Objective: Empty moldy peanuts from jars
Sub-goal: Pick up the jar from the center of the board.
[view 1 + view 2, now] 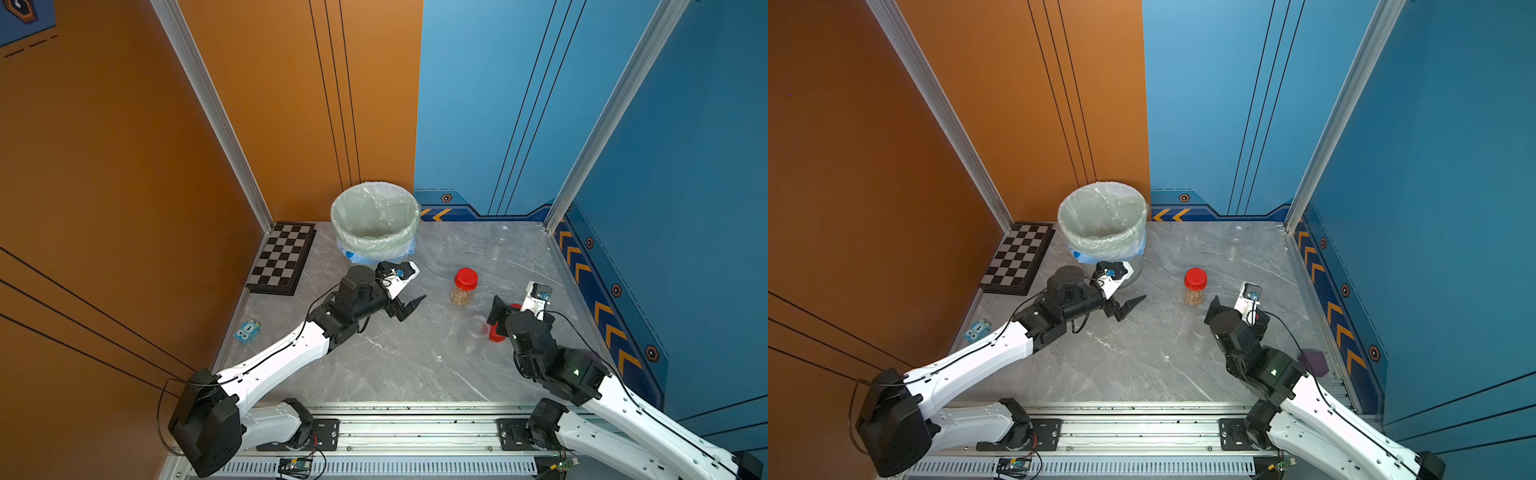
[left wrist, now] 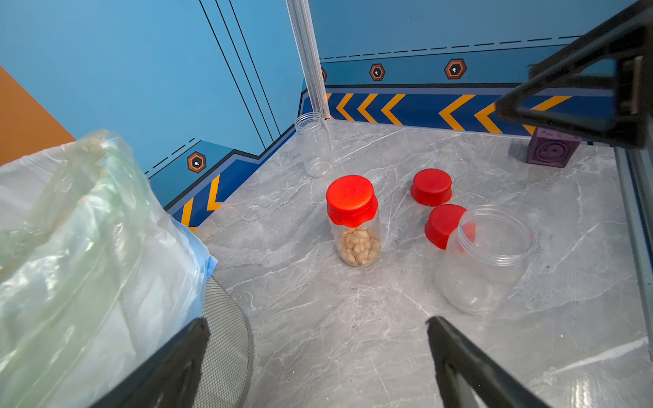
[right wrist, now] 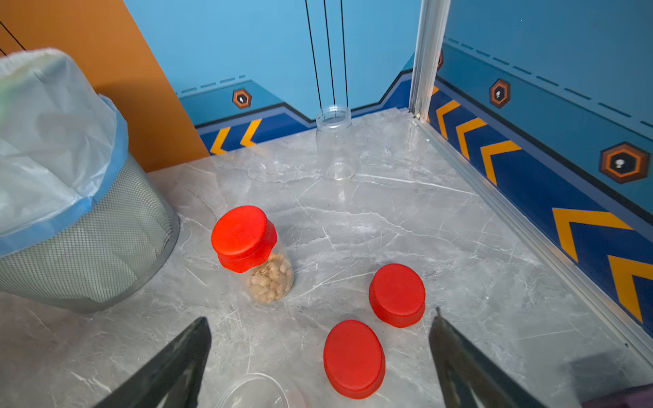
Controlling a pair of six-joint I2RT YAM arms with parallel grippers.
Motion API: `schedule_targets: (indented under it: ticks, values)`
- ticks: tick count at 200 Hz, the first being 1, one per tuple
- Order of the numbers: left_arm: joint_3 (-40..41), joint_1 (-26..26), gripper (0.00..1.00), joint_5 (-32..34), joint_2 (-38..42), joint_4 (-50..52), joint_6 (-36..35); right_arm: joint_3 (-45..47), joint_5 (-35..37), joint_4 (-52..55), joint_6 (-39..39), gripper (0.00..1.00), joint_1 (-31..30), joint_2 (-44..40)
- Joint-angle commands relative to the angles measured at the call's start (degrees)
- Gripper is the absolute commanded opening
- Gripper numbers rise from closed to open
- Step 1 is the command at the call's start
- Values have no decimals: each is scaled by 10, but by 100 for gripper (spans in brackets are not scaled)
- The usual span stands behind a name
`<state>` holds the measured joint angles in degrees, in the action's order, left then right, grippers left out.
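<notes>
Left gripper [image 2: 316,321]: claw spread wide with nothing between the fingers. It hangs just in front of the bin, left of the tabletop's middle.
Right gripper [image 3: 321,315]: claw spread wide, pinching nothing. It sits near the right edge, by the nearer lid and the open jar.
Capped jar [image 1: 463,286]: upright with its red lid on, right of the tabletop's centre. It stands between the two grippers and neither touches it.
Moldy peanuts [image 2: 359,245]: inside the capped jar, filling its lower part.
Open jar [image 2: 487,258]: lidless and empty, nearer the front edge than the capped jar.
Far jar [image 3: 334,145]: lidless, empty and upright by the back edge, toward the back right corner.
Farther lid [image 3: 397,295]: red, lying flat, toward the right edge from the capped jar.
Nearer lid [image 3: 353,358]: red, lying flat just beside the farther lid and next to the open jar.
Bin [image 1: 374,216]: mesh, bag-lined, at the middle of the back edge.
Chessboard [image 1: 282,257]: back left corner.
Blue block [image 1: 247,331]: by the left edge.
Purple cube [image 2: 553,148]: by the right edge.
Tabletop [image 1: 395,365]: grey marble.
</notes>
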<state>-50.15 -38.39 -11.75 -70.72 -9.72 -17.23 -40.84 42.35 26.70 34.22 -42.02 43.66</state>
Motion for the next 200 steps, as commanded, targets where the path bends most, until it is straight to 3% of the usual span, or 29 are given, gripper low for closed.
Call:
schedule_targets:
  ticks: [1, 26, 95, 121, 135, 200]
  values:
    - [-22, 9, 99, 6, -2, -11, -14, -48, -137, -36, -81, 97, 69, 54]
    - [-26, 10, 99, -1, -1, -12, -22, -109, -251, -39, -104, 97, 174, 123]
    - [-25, 19, 100, -10, -24, -36, -25, -231, -476, 27, -147, 96, 317, 290]
    - [-27, 19, 100, -15, -39, -42, -19, -257, -517, 49, -171, 96, 340, 333]
    - [-30, 19, 100, -17, -46, -43, -19, -271, -587, 59, -179, 96, 356, 359]
    - [-35, 17, 100, -23, -67, -49, -19, -282, -677, 47, -206, 95, 358, 419]
